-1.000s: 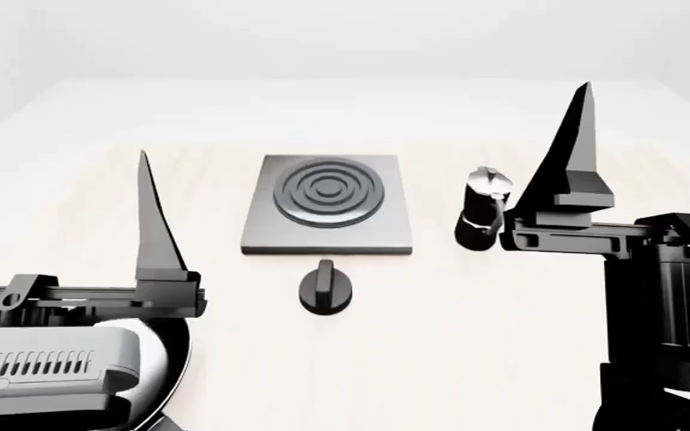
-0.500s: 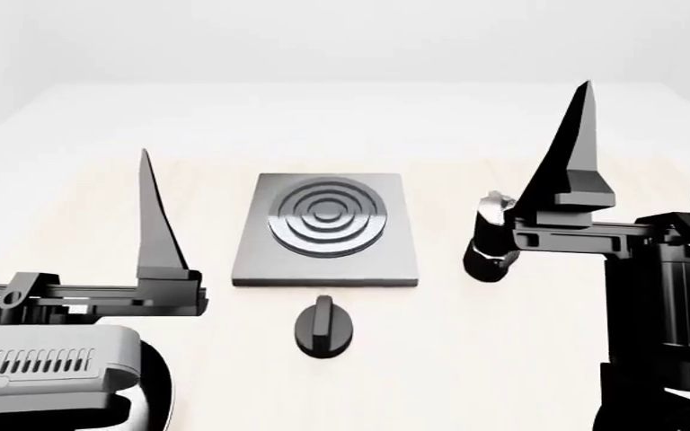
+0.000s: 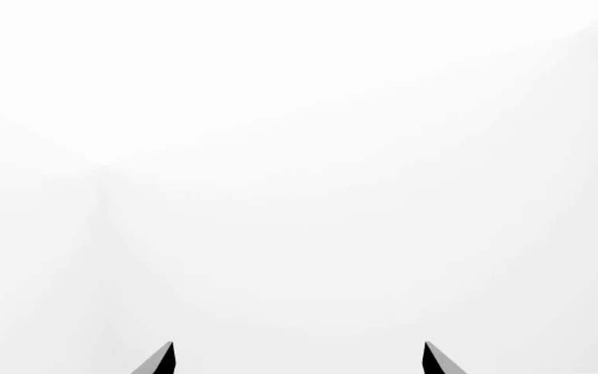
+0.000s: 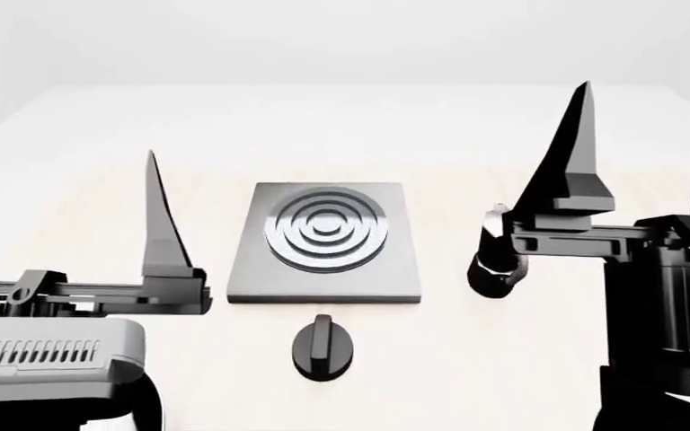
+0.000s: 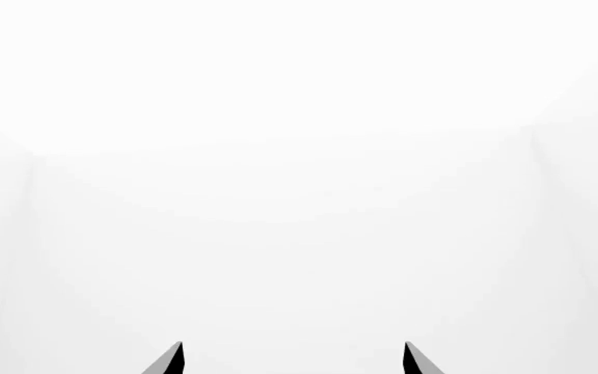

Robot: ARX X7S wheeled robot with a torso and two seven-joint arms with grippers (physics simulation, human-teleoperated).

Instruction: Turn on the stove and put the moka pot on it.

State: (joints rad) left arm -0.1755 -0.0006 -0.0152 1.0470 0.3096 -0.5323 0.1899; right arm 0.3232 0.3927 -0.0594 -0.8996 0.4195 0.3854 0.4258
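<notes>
The stove [image 4: 249, 278], a square grey slab with a ring burner [image 4: 327, 229], lies flat on the table in the head view. Its round black knob [image 4: 322, 346] sits just in front of it. To the stove's right stands the moka pot [image 4: 495, 265], black with a silver top, partly hidden behind my right arm's finger. My left gripper [image 4: 61, 144] and right gripper [image 4: 652, 87] point upward, both open and empty, each well short of the objects. The wrist views show only white with the left gripper [image 3: 297, 354] and the right gripper [image 5: 292, 354] open.
The light wooden table [image 4: 465, 359] runs back to a white wall. A black curved pan rim [image 4: 154, 404] peeks out under my left arm at the near left corner.
In the head view the stove, knob and moka pot have slid lower and nearer. The pot is now more covered by my right arm. Both grippers stay open.
</notes>
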